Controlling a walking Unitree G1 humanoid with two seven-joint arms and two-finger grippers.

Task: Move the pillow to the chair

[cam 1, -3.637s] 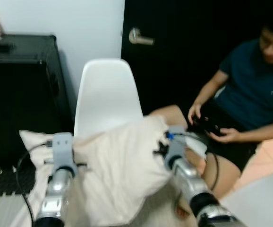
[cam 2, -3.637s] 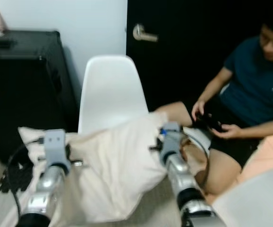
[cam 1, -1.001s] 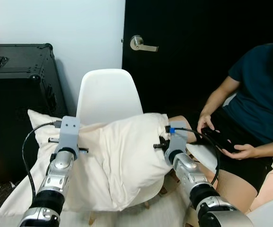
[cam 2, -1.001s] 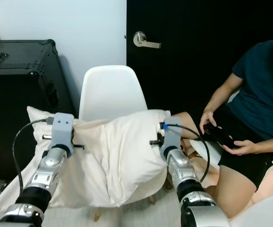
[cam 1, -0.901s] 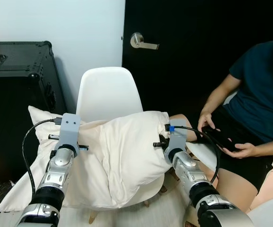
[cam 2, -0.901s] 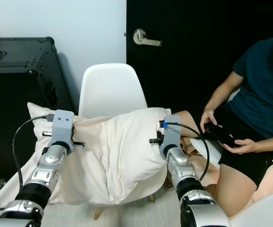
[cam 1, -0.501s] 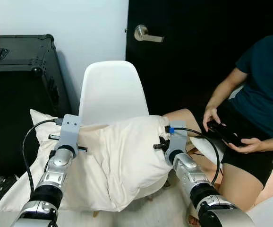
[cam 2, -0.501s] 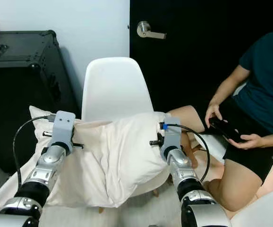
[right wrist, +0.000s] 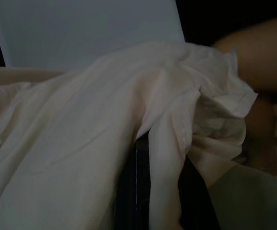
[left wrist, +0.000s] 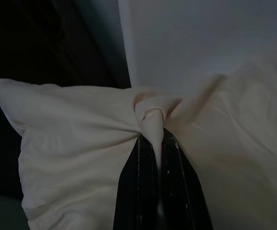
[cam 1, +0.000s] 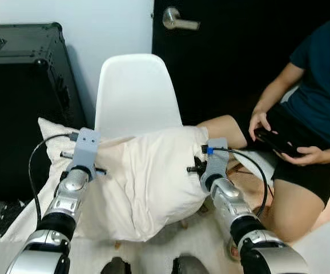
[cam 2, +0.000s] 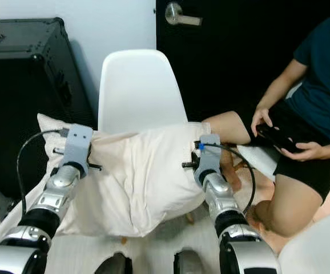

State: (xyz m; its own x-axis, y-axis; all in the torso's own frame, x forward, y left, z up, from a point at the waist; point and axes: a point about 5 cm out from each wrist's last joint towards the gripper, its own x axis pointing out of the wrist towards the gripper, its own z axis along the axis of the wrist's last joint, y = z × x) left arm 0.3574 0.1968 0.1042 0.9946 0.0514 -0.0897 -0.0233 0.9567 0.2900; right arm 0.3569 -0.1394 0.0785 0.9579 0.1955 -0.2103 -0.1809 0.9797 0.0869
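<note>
Cream pillow [cam 1: 136,182] held up between both arms, in front of and over the seat of the white chair [cam 1: 135,94]; can't tell if it touches the seat. Left gripper [left wrist: 154,143] clamped on a bunched fold of pillow fabric near its left corner, fingers [left wrist: 138,191] pinched tight around the twist. Right gripper [right wrist: 150,158] at the pillow's right edge, fingers [right wrist: 133,191] closed on the cloth, fabric draped over them. Pillow sags in the middle, left corner sticks out toward the black case [cam 1: 22,103] standing left of chair. Chair back upright, against white wall [cam 1: 113,23] & black door [cam 1: 228,57] w/ lever handle [cam 1: 179,19]. Person [cam 1: 302,114] sits right of chair, dark shirt & shorts, both hands on a dark phone [cam 1: 279,142], knee near robot's right arm. Robot's feet [cam 2: 148,264] visible at the bottom edge on a light floor.
</note>
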